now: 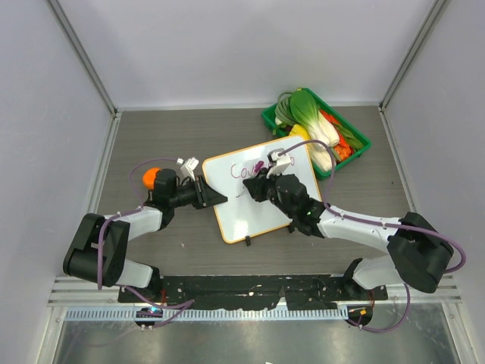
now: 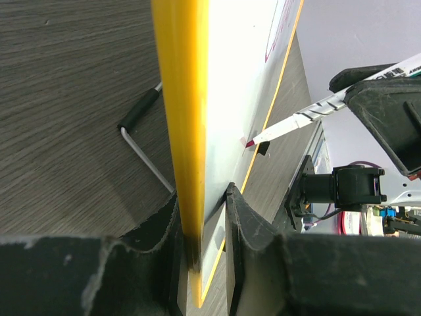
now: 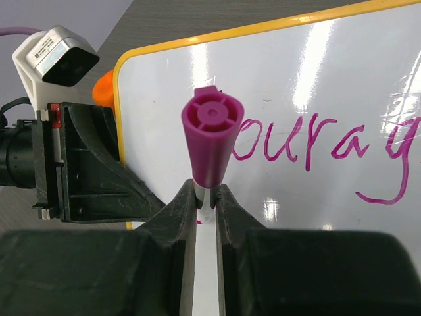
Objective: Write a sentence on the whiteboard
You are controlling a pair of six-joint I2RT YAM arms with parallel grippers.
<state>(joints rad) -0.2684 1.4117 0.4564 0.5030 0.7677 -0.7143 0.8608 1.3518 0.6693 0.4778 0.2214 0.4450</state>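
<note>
The whiteboard [image 1: 244,216] lies tilted at the table's middle, its frame yellow-orange. My left gripper [image 1: 217,199] is shut on its left edge; the left wrist view shows the frame [image 2: 181,99] pinched between my fingers [image 2: 247,224]. My right gripper [image 1: 261,186] is shut on a marker [image 3: 210,141] with a purple end cap, over the board's upper middle. The marker's tip [image 2: 250,141] touches the board below the first line. The sentence [image 3: 309,141] reads "Courag" in purple-pink; its leading "C" is in plain sight left of the marker in the top view.
A green basket [image 1: 359,136] of toy vegetables stands at the back right, close to the board's corner. An orange object [image 1: 151,177] lies by my left wrist. A thin metal rod with a black sleeve runs behind the board. Grey walls enclose the table.
</note>
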